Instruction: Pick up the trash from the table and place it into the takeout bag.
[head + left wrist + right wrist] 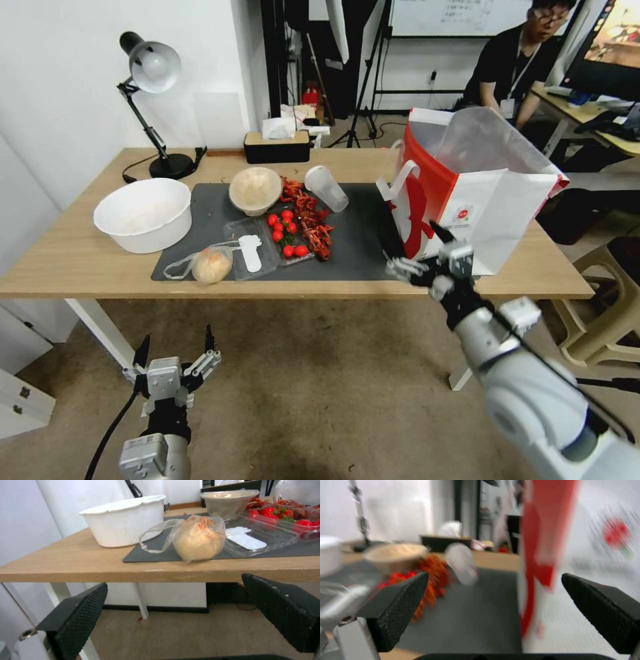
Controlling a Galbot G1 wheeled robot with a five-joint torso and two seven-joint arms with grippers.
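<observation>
One beige bun (196, 540) in clear plastic.

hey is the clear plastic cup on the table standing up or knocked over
Knocked over: the clear plastic cup lies on its side on the dark mat, beside the tan bowl.

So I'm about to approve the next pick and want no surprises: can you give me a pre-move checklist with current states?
1. Left gripper open, empty, below table edge: ok.
2. Right gripper open, empty, beside the boxy white-and-red paper takeout bag: ok.
3. Bag upright, mouth open: ok.
4. Beige bun in clear bag at the light-wood table's near edge, unobstructed: ok.
5. Clear plastic cup lying tipped on dark grey mat: ok.
6. Space left inside bag: cannot tell.
</observation>
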